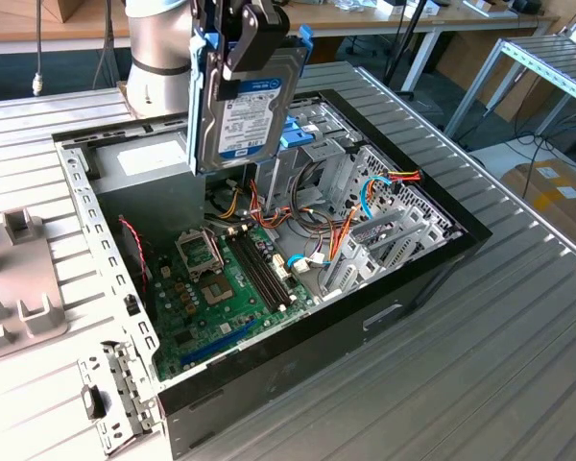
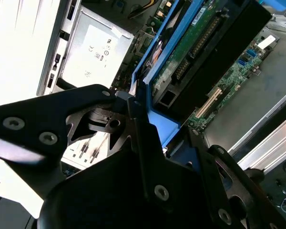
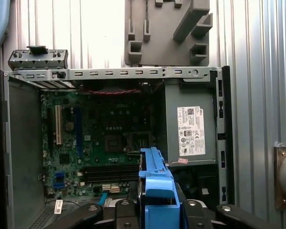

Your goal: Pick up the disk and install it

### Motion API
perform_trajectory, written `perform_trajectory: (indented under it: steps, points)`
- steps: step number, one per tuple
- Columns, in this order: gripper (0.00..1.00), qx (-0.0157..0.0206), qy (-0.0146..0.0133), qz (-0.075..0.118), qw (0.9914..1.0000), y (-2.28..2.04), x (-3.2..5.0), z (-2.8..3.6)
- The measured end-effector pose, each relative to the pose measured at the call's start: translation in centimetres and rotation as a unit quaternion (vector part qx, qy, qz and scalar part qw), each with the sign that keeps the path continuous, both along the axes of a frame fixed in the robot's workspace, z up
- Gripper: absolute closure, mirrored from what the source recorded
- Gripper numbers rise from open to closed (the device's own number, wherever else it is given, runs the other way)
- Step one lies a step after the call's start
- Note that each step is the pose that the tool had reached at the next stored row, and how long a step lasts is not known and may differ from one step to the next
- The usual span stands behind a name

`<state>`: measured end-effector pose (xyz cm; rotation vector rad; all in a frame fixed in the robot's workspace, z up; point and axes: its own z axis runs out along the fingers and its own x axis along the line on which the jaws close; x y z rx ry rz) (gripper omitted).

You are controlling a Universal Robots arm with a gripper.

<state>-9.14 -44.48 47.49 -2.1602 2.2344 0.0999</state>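
Note:
The disk (image 1: 242,108), a silver hard drive in a bright blue carrier, hangs upright in the air over the back part of the open computer case (image 1: 84,219). My gripper (image 1: 246,50) is shut on its upper end, above the power supply side of the case. In the second wrist view the disk's green circuit board (image 2: 200,36) and blue carrier edge (image 2: 163,125) run out from the gripper (image 2: 139,110). The first wrist view looks straight down past the blue carrier (image 3: 155,183) into the case.
Inside the case lie the motherboard (image 1: 221,279), a grey power supply (image 3: 190,130), loose orange and red cables (image 1: 338,223) and a metal drive cage (image 1: 389,206) with a paler blue latch (image 1: 295,135). A grey fixture block (image 1: 19,279) sits on the ribbed table at the exterior view's left.

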Motion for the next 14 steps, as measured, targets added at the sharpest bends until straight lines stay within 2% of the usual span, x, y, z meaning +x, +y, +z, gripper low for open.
perform_trajectory:
  steps: [14]
  points:
    - [0.63,0.0001,0.0000,0.000,1.00000,-0.72,0.17,-0.14]
